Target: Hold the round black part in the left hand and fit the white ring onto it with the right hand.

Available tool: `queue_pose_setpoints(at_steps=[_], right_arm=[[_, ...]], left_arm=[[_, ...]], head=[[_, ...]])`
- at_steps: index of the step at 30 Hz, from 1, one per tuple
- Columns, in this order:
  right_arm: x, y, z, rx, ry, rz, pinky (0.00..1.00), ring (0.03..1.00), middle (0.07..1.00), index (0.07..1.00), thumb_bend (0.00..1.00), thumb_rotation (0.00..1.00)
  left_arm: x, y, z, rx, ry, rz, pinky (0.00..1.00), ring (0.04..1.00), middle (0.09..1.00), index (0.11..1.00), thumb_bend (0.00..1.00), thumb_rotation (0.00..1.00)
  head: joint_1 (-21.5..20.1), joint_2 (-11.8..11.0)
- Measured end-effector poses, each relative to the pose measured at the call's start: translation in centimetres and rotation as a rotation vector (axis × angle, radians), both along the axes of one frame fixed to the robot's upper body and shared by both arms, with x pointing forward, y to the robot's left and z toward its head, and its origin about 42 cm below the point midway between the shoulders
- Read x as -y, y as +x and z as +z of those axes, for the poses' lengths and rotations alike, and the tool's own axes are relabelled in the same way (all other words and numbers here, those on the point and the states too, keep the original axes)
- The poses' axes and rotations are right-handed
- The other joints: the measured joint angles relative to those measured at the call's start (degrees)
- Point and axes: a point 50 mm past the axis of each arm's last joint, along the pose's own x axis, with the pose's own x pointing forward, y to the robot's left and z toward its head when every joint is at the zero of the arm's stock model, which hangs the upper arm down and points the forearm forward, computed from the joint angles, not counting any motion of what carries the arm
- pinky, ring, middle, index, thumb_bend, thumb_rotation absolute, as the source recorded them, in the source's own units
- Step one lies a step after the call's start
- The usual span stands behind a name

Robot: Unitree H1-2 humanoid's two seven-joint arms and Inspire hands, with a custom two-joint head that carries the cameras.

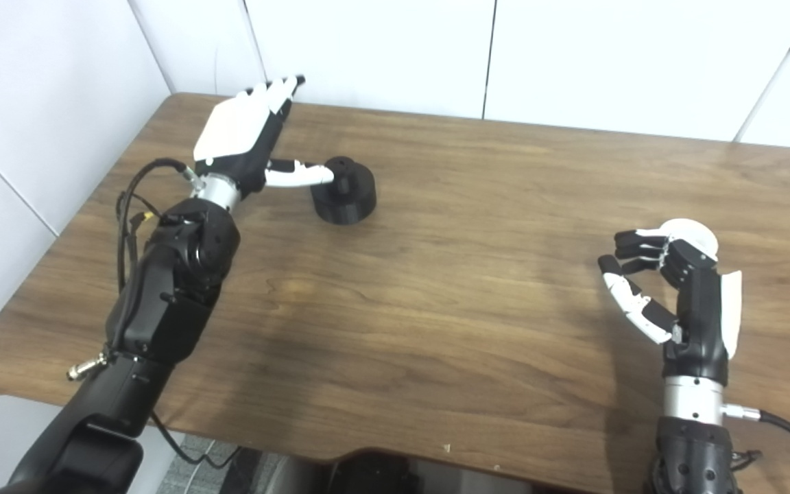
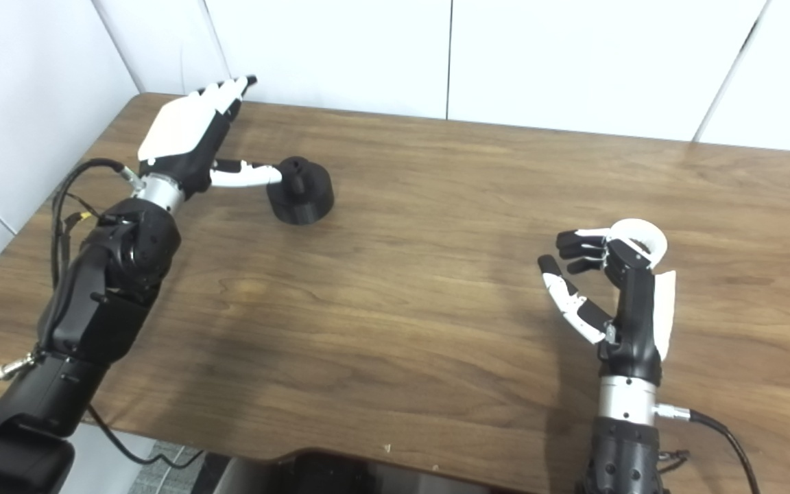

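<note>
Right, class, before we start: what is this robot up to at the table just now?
The robot is at the start of fitting two parts together. Its left hand is open beside the round black part, thumb reaching to it, not yet gripping. The part stands on the wooden table. Far across, the right hand curls in front of the white ring; whether it holds it is unclear.
</note>
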Motion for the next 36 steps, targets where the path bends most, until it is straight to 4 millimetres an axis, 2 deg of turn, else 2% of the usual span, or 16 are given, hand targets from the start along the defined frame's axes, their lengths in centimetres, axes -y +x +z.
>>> queue_pose_setpoints(at_steps=[13,19,36], right_arm=[[0.1,-0.1,0.0,0.003,0.002,-0.001,0.44,0.541,0.592,0.494,0.50,0.14],[0.2,-0.1,0.0,0.002,0.004,-0.004,0.46,0.551,0.594,0.495,0.50,0.14],[0.4,-0.4,0.0,0.002,0.006,-0.013,0.45,0.541,0.586,0.495,0.50,0.14]], left_arm=[[-0.2,0.0,-1.4,-0.153,0.091,-0.007,1.00,1.000,1.000,0.954,1.00,0.74],[0.0,0.0,-1.8,-0.210,0.114,-0.006,1.00,1.000,1.000,0.915,1.00,0.69],[0.6,0.0,-3.8,-0.296,0.158,0.003,1.00,1.000,1.000,0.933,1.00,0.68]], head=[[0.1,0.4],[-0.1,0.7],[-0.1,1.2]])
